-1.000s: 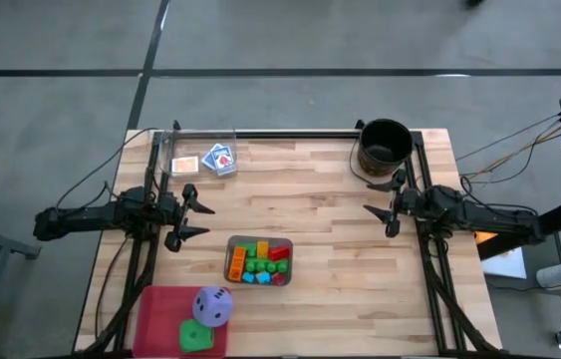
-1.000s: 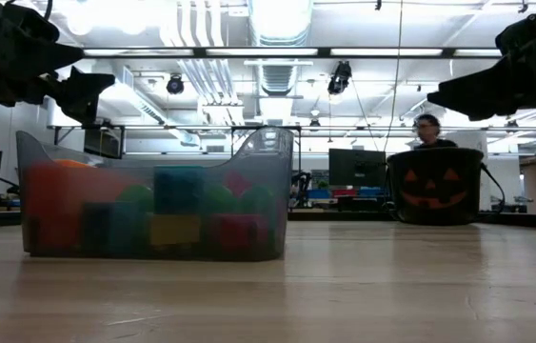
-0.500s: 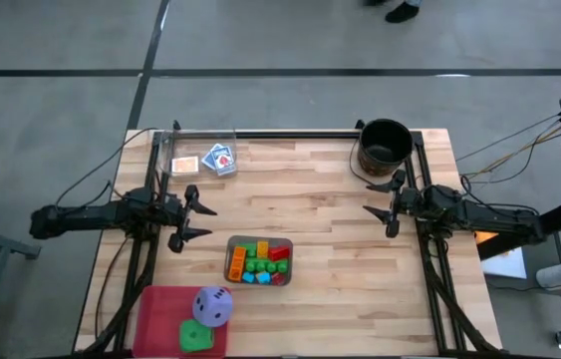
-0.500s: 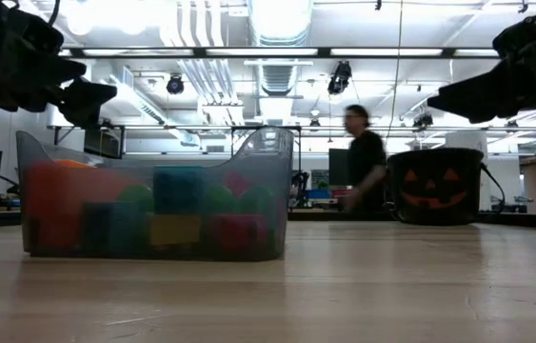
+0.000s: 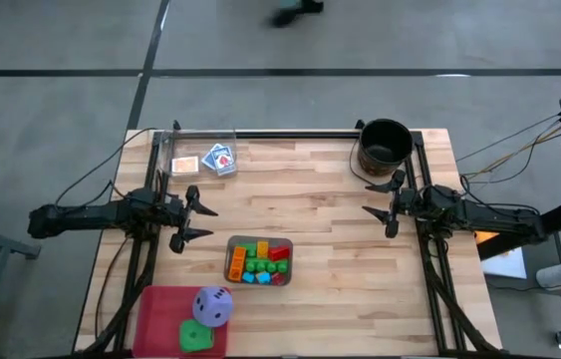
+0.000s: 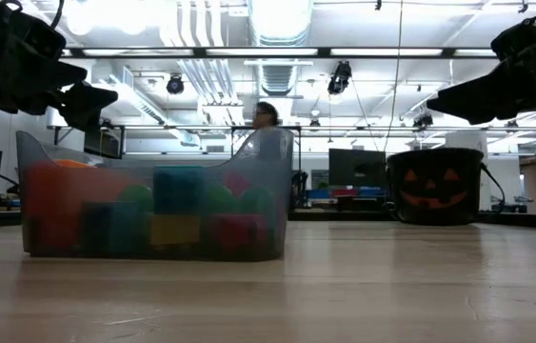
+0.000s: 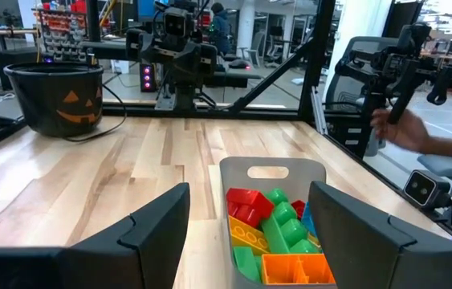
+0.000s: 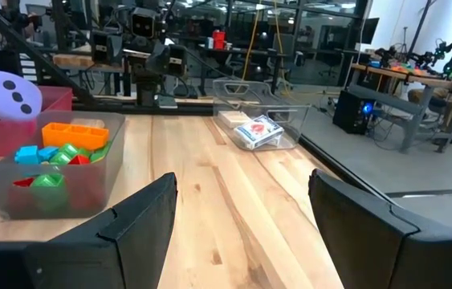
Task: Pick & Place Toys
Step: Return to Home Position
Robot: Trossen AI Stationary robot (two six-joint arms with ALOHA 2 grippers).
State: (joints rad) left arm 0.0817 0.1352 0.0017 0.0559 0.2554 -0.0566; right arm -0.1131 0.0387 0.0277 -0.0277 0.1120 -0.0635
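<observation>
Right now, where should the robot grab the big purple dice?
Probably from above, fingers on two opposite flat sides of the purple dice. It sits high in the pink bin, its top clear of the rim, with the green dice beside it. The open left gripper is nearest.

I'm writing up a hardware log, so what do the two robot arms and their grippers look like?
The left arm and right arm are slim, dark and jointed, with thin cables trailing off the table. The left gripper and right gripper each have two black, angular, wedge-shaped fingers. No markings show.
</observation>
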